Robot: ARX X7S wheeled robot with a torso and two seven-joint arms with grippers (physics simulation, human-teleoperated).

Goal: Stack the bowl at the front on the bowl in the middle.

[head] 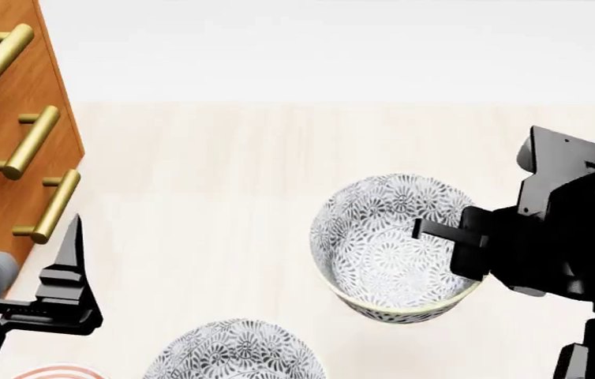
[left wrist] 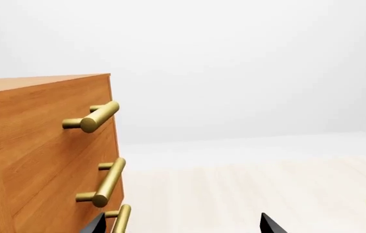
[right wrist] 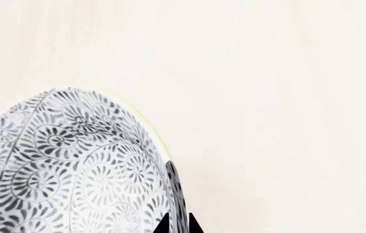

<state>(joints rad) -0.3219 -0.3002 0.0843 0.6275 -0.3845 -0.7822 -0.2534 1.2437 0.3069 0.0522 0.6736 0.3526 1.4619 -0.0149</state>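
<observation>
The pale wooden bench (head: 224, 197) is carrying an orange wooden drawer cabinet with brass bar handles (head: 3, 95) at 10 o'clock. The grey floral-patterned ceramic bowl (head: 382, 237) is held in the air at 4 o'clock, its rim being clamped by the right pincer (head: 435, 230). A second matching patterned bowl (head: 237, 351) is lying at 6 o'clock. The left pincer (head: 71, 260) is hanging with jaws parted, empty.
</observation>
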